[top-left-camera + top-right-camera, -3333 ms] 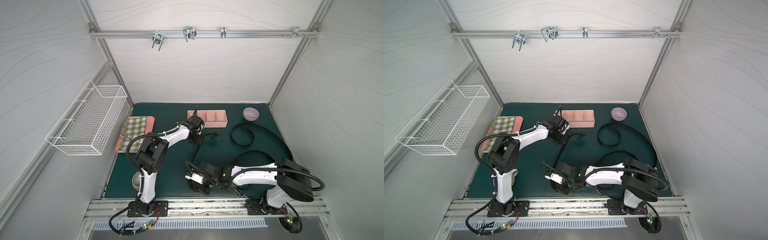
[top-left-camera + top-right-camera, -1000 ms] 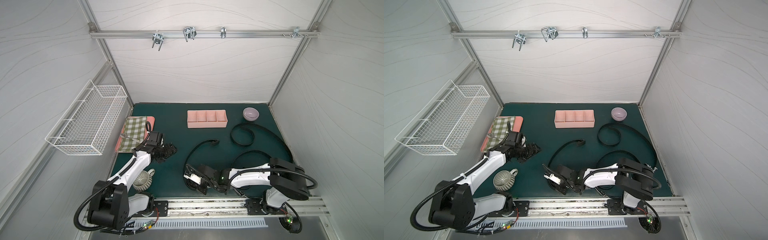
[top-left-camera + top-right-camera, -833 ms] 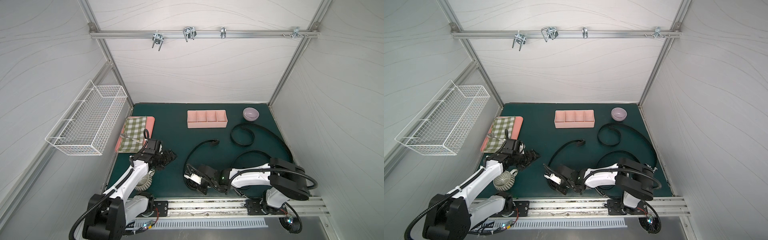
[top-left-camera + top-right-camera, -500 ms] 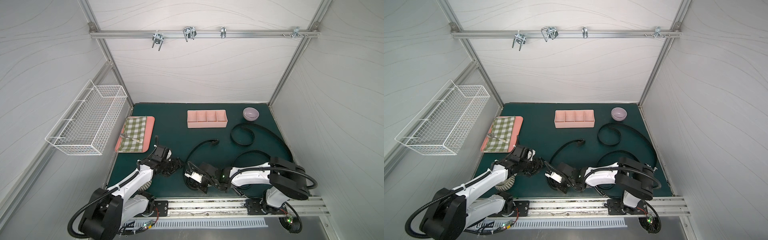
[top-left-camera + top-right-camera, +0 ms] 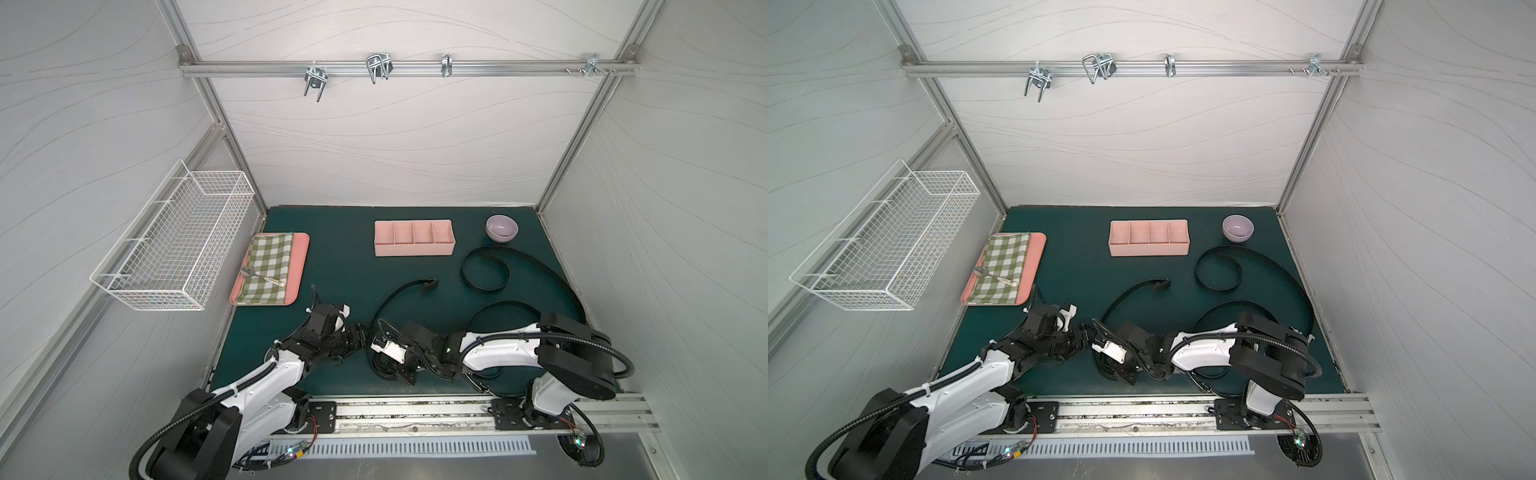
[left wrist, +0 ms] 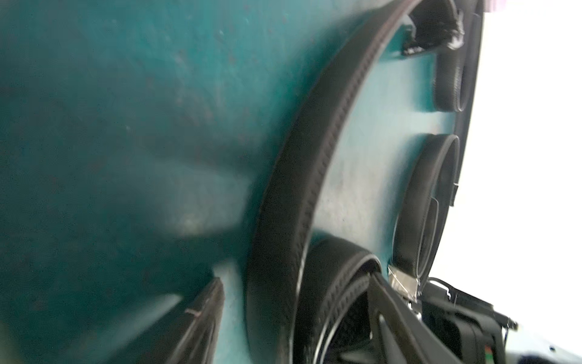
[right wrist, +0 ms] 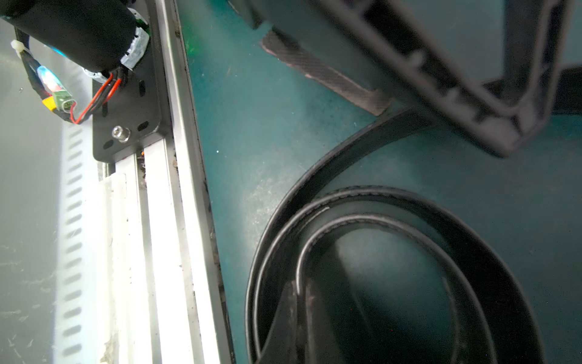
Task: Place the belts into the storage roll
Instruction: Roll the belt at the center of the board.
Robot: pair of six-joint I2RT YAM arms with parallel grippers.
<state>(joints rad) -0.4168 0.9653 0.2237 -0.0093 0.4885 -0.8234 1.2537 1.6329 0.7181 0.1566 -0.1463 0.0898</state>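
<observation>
From where I stand, the right gripper (image 5: 395,368) is clamped tight on the inner turn of the near belt (image 6: 302,176), which lies half coiled at the front of the green mat (image 5: 340,257). The storage roll (image 5: 413,250) sits well apart at the back. The left gripper (image 5: 359,334) hovers just beside that strap, jaws apart, holding nothing. Two other belts (image 5: 464,272) lie loose to the right. The spoon (image 5: 262,277) on the checked cloth (image 5: 270,259) bears print too small to read.
</observation>
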